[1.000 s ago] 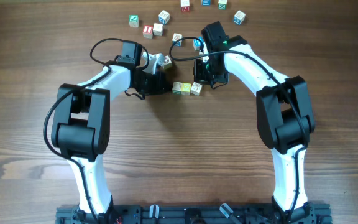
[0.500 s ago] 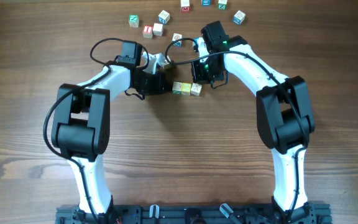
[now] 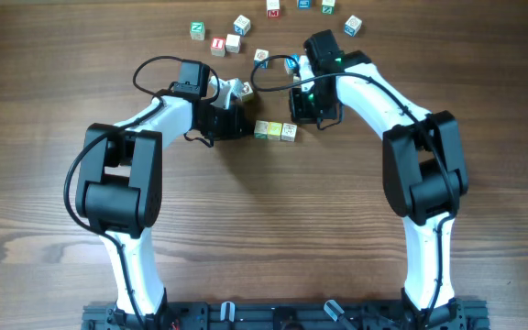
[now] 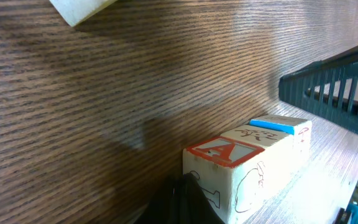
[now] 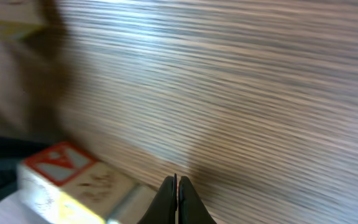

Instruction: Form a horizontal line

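Note:
Three small letter cubes sit edge to edge as the horizontal line: green-marked on the left, pale yellow in the middle, white on the right. My left gripper is shut and empty at the row's left end. In the left wrist view its dark tips rest against the end cube of the horizontal line, which shows a red A. My right gripper hangs shut and empty just up and right of the row. The right wrist view, blurred, shows the shut gripper beside the horizontal line.
Several loose letter cubes lie scattered at the far edge, among them a green-marked cube, a red-marked cube and a white cube. Another cube lies by the left wrist. Both forearms flank the row.
The right gripper has drifted a little to the right and up, away from the row's right end. The left arm and the left two cubes have not moved; the white cube has been straightened into line.

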Robot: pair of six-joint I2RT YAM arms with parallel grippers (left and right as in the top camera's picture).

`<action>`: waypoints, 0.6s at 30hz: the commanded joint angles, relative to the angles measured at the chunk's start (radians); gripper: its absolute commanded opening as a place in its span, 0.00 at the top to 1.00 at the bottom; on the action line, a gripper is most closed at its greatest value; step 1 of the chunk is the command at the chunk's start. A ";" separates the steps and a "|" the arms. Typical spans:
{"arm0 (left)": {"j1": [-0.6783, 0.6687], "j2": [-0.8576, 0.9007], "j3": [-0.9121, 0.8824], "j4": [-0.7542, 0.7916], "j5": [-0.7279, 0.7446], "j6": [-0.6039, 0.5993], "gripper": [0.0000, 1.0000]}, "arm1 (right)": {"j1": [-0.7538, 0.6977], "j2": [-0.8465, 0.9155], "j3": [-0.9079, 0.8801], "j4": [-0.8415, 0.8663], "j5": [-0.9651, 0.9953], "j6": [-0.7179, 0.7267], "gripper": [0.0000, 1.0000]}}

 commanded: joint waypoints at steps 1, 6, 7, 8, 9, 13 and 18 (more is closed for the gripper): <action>-0.018 0.090 -0.057 -0.024 -0.116 0.016 0.96 | -0.010 -0.026 0.014 -0.042 0.059 0.047 0.95; -0.018 0.090 -0.057 -0.024 -0.116 0.016 0.96 | -0.010 -0.026 0.014 -0.124 0.101 0.092 0.96; -0.018 0.090 -0.057 -0.024 -0.116 0.016 0.96 | -0.010 -0.026 0.014 -0.137 0.098 0.093 0.96; -0.018 0.090 -0.057 -0.024 -0.116 0.016 0.96 | -0.009 -0.026 0.014 -0.144 0.094 0.093 0.96; -0.018 0.090 -0.057 -0.024 -0.116 0.016 0.96 | -0.008 -0.026 0.014 -0.150 0.081 0.092 0.96; -0.018 0.090 -0.057 -0.024 -0.116 0.016 0.96 | -0.007 -0.026 0.014 -0.138 0.010 0.089 0.96; -0.018 0.090 -0.057 -0.024 -0.116 0.016 0.96 | -0.003 -0.026 0.014 -0.092 -0.129 0.069 0.96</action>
